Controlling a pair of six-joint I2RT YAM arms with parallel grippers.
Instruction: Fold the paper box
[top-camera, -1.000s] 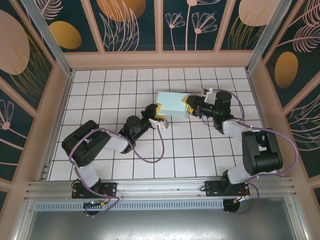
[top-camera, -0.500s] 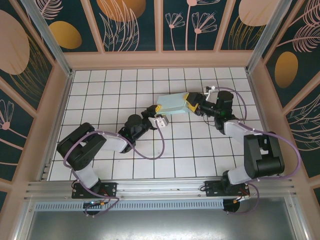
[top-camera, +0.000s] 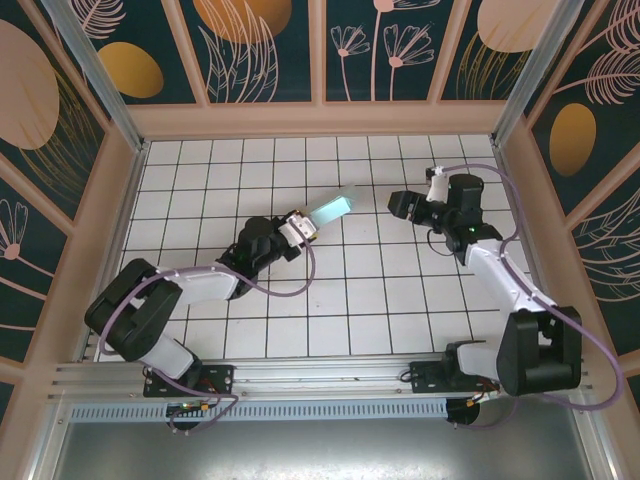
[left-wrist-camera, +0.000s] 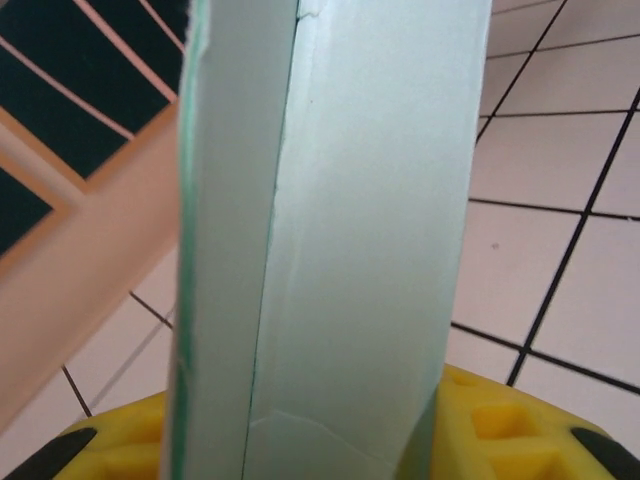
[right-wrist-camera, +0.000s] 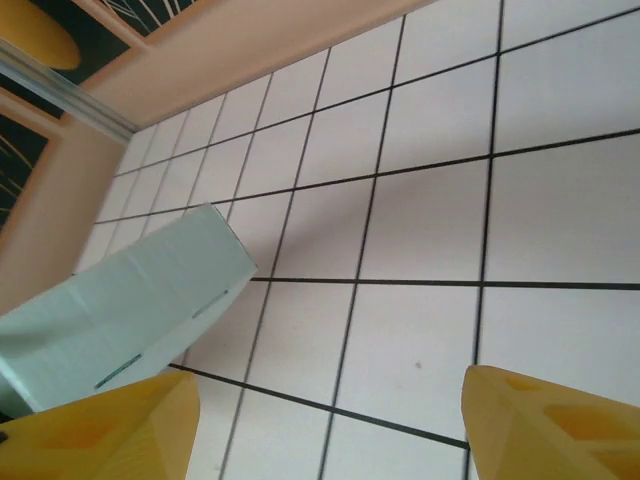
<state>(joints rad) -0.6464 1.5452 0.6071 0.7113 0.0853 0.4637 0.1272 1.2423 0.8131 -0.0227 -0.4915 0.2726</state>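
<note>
While pinched in left pincer, pale paper box, creased lengthwise.

Pale-blue paper box, tilted up, clamped in left gripper

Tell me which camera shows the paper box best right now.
Top external: the whole paper box shows, gripped at one end by the left pincer. Left wrist is too close, just creased card between its yellow pads. Right wrist catches one end, at its left edge.
</note>
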